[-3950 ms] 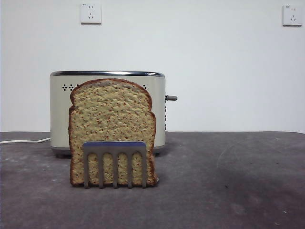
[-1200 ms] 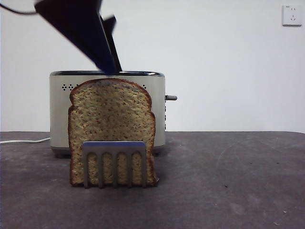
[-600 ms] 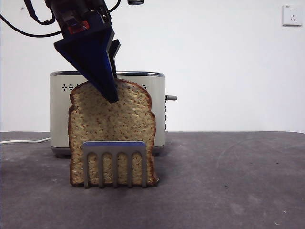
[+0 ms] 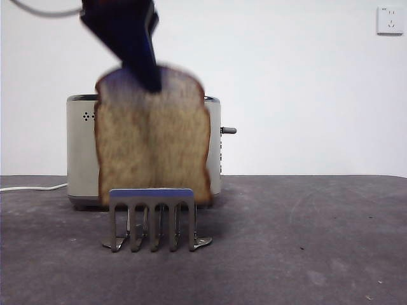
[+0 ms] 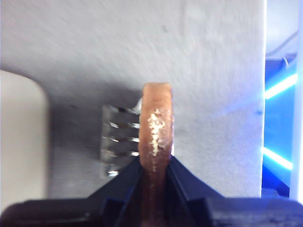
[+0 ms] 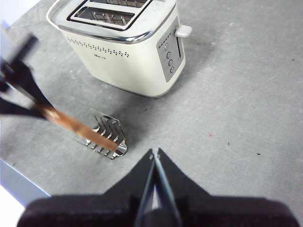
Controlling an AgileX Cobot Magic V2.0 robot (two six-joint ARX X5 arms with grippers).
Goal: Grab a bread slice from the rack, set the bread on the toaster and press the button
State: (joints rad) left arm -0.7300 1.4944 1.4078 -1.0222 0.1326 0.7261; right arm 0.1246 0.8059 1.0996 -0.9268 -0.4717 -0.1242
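Now left gripper (image 4: 149, 79) clamps top crust of tan wholegrain bread slice (image 4: 152, 136), lifted partway out of low shiny steel rack (image 4: 152, 216). Advice: raise until bottom edge clears chrome rim of cream boxy toaster (image 4: 79, 152), keep slice vertical, align with slot (image 6: 106, 16). Right gripper (image 6: 155, 153) pressed closed, empty, waiting.

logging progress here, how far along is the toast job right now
Done: the left gripper has clamped the slice of bread by its top edge and raised it partway out of the rack. In hand: lifting it, blurred with motion, in front of the toaster. Left: setting it on the toaster and pressing the button. The right gripper waits, shut.
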